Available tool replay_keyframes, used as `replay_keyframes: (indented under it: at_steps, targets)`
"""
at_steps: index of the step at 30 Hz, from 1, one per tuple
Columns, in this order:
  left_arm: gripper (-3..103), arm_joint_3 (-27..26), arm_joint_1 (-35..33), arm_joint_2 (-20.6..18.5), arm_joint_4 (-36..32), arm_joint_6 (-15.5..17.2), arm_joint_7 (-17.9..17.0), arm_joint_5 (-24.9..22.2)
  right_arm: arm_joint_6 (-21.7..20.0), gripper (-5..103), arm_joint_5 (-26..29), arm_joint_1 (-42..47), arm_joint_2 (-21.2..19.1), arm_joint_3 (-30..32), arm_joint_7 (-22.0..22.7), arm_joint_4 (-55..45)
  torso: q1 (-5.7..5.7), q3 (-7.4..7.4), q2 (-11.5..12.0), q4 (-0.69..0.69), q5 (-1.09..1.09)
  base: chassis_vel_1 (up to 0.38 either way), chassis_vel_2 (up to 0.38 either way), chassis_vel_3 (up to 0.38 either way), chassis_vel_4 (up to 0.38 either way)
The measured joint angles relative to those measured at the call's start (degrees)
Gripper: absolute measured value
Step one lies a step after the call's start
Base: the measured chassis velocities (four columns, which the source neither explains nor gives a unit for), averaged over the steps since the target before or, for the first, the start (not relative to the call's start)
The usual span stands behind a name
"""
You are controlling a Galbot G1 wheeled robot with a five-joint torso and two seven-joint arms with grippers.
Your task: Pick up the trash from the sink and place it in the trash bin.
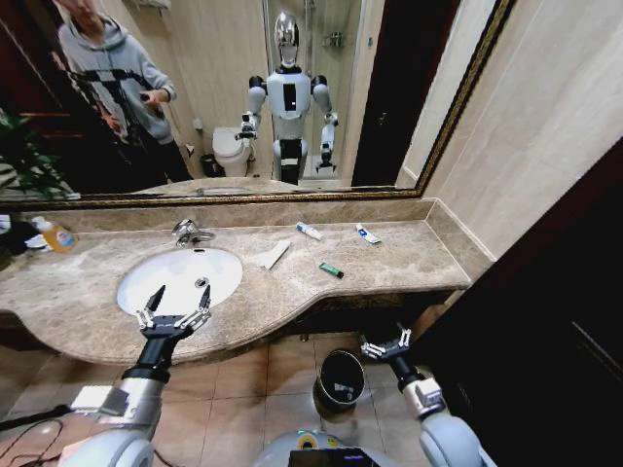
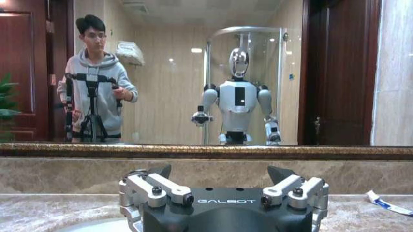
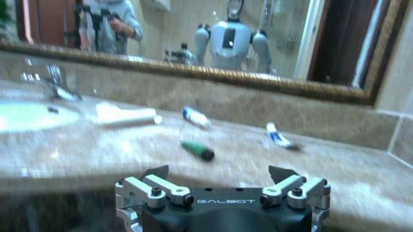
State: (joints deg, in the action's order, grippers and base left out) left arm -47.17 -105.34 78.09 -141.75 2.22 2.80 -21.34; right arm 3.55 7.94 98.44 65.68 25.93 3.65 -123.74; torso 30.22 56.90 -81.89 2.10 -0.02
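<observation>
Both grippers — left [image 1: 173,313] over the sink [image 1: 146,292], right [image 1: 386,344] low — have fingers released; the small green tube [image 1: 331,269] could skid off the counter [image 1: 409,258].

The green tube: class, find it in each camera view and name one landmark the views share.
Head view: green tube on the counter, right of the sink.
Left wrist view: not in it.
Right wrist view: beyond the right gripper.
Shared landmark: the mirror frame.

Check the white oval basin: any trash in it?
No litter visible in the white oval basin; just its drain plug. The large white tube, two white tubes and green tube lie on the marble counter.
</observation>
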Motion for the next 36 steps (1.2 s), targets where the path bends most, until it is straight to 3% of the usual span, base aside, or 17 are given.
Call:
replay_keyframes:
  at_steps: [8, 14, 19, 24, 36]
  targets:
    - [100, 0.0, 0.0, 0.0, 0.0, 0.0, 0.0, 0.0, -2.9, 100, 2.0, -9.9, -2.2, -3.1, -1.9, 2.8, 0.01, 0.01, 0.0, 0.01, 0.02, 0.000, 0.000, 0.000, 0.000]
    - [100, 0.0, 0.0, 0.0, 0.0, 0.0, 0.0, 0.0, -4.6, 100, 7.5, -16.9, -4.0, -5.4, -5.4, 7.0, 0.01, 0.01, 0.0, 0.01, 0.01, 0.000, 0.000, 0.000, 0.000]
    - [100, 0.0, 0.0, 0.0, 0.0, 0.0, 0.0, 0.0, -3.7, 100, 8.5, -24.8, -3.2, -8.7, -8.3, 13.3, 0.01, 0.01, 0.0, 0.02, 0.02, 0.000, 0.000, 0.000, 0.000]
    - [100, 0.0, 0.0, 0.0, 0.0, 0.0, 0.0, 0.0, -4.6, 100, 9.7, -31.4, -2.3, -12.1, -8.3, 18.7, 0.01, 0.01, 0.0, 0.01, 0.01, 0.000, 0.000, 0.000, 0.000]
    - [100, 0.0, 0.0, 0.0, 0.0, 0.0, 0.0, 0.0, -4.6, 100, 8.8, -39.1, -0.8, -15.9, -8.5, 28.6, 0.01, 0.01, 0.0, 0.01, 0.01, 0.000, 0.000, 0.000, 0.000]
